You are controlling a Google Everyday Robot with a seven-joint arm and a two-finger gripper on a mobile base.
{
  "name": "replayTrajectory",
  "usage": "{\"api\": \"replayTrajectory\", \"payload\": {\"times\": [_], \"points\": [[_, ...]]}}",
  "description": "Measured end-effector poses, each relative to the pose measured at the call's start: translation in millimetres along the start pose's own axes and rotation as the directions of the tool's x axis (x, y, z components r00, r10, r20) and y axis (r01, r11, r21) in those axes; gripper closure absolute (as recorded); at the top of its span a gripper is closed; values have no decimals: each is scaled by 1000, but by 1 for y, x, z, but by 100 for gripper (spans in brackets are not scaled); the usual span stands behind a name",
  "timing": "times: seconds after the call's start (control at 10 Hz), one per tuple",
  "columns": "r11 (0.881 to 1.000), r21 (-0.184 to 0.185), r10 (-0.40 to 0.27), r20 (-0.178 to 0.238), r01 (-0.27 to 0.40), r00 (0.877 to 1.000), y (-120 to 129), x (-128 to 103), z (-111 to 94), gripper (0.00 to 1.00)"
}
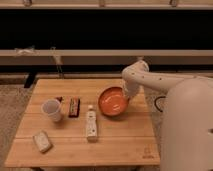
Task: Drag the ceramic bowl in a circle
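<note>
The ceramic bowl (113,102) is round, shallow, glossy orange-red, and is held over the wooden table (85,140) right of centre, tilted slightly toward the camera. My gripper (127,97) reaches down from the white arm (150,80) and meets the bowl's right rim. The arm's wrist covers the fingertips.
A white cup (51,110) stands at the left. A dark snack bar (74,106) lies next to it. A white bottle (91,124) lies in the middle front, close to the bowl's left front. A pale packet (42,141) lies at the front left. The robot's white body (187,130) fills the right.
</note>
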Motion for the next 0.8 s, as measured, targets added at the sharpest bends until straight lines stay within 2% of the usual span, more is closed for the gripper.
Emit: {"api": "replayTrajectory", "payload": {"times": [0.3,0.5,0.8], "points": [[994,68,82,-17,-80,996,-52,8,11,100],[985,109,138,-6,-136,990,-78,0,14,100],[966,157,202,36,-205,979,-104,-21,14,100]]}}
